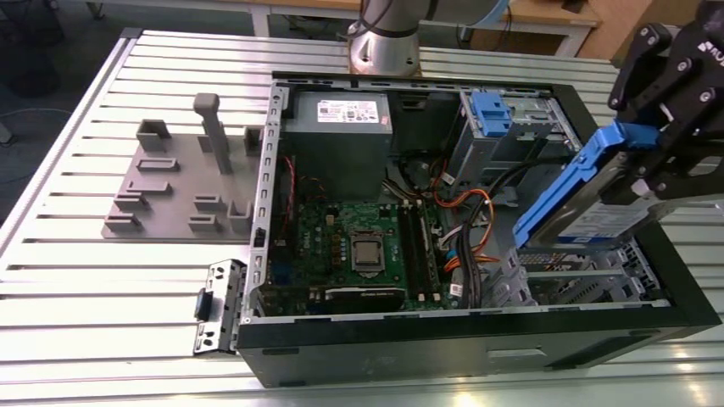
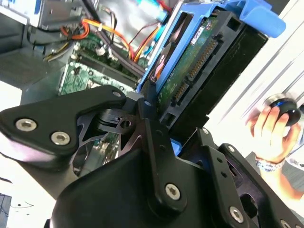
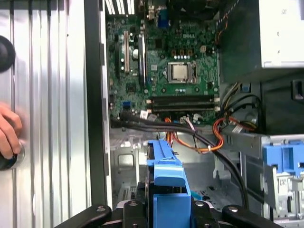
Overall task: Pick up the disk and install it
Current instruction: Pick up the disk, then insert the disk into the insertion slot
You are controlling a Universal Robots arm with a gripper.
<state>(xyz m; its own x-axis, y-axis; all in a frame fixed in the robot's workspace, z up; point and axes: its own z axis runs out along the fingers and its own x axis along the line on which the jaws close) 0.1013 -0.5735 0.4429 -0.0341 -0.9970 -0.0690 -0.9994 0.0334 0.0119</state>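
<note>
robotics lab or workshop: slotted aluminium worktop (image 1: 68, 280), robot arm base (image 1: 382, 47) standing at its far edge, opened desktop computer case (image 1: 453, 339) lying on it with motherboard (image 1: 362, 246) exposed, grey fixture plate (image 1: 169, 203) beside, wooden furniture (image 1: 616, 30) behind.

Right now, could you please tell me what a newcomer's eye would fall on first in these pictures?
The blue-framed disk stands out first, held tilted in the pincer above the open computer case at the exterior view's right. Inside the case, the green motherboard draws the eye. In the second wrist view, a person's hand grips a dark round object.
</note>
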